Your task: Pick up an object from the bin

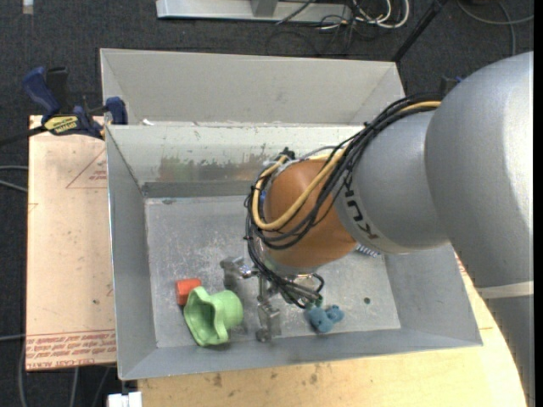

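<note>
Where the end effector [263, 319] hangs, a green lump [212, 316] lies beside

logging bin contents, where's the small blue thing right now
The small blue thing lies by the bin's near wall, just right of the hand in the camera view, opposite the green cup.

Dull grey bin [127, 253], floor flecked with pale scuffs, back wall smeared with a darker band; light green cup [212, 316]; orange-red block [187, 291]; blue lump [324, 317]; silver-grey arm [424, 185] with orange cover [310, 219], black and yellow cables [270, 220]; metal-grey gripper [265, 320]
</note>
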Motion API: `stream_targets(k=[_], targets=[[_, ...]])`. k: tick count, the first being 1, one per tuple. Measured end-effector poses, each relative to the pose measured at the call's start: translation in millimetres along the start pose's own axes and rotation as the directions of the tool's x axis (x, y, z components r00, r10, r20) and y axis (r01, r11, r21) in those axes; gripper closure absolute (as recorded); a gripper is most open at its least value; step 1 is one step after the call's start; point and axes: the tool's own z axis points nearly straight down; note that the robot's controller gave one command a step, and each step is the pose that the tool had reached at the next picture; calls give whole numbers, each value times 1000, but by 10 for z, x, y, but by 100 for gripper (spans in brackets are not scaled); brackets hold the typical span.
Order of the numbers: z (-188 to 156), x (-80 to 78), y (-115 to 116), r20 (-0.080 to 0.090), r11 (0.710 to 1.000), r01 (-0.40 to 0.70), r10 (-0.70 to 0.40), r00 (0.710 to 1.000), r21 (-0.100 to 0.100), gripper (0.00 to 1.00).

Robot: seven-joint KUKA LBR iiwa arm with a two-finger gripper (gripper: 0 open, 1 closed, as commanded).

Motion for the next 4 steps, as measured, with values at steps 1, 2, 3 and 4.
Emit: stream_targets(k=[1, 2, 3, 4], targets=[[-28, -173, 769, 14, 949, 315, -316, 949, 7, 0], [-26, -170, 764, 14, 950, 312, -312, 950, 5, 100], [-548, -191, 667, 5, 956, 292, -292, 956, 3, 100], [-1460, -169, 759, 8, 960, 278, -278, 960, 4, 100]])
